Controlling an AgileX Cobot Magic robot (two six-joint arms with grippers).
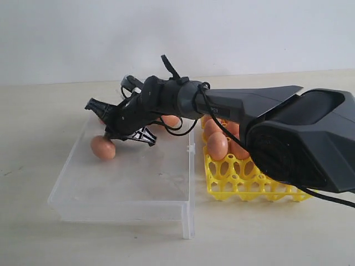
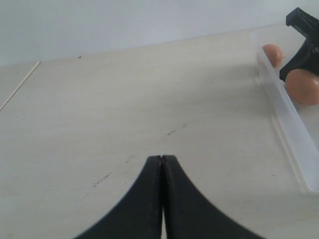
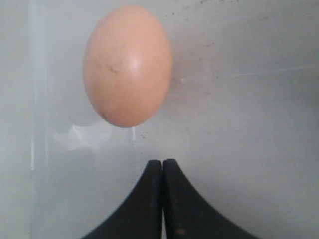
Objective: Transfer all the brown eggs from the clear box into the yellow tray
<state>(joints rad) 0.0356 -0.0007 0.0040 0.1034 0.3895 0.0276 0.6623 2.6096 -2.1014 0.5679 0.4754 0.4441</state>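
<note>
Brown eggs: one egg (image 1: 103,148) lies on the box floor by the left wall, just ahead of the right gripper's tips and clear of them. A second (image 1: 171,120) shows at the far side of the box, partly behind the arm. Several more (image 1: 217,145) sit in the tray's cups.
Clear box (image 1: 127,194): on the table, just left of the tray. Whether the two touch cannot be told.
Yellow tray (image 1: 244,183): right of the box, with its far part hidden by the right arm.
Right gripper (image 3: 162,162): reaches across the middle into the box. Its jaws are pressed tip to tip with nothing between them.
Left gripper (image 2: 162,159): jaws closed together and empty, over bare table (image 2: 124,99) outside the box wall.
</note>
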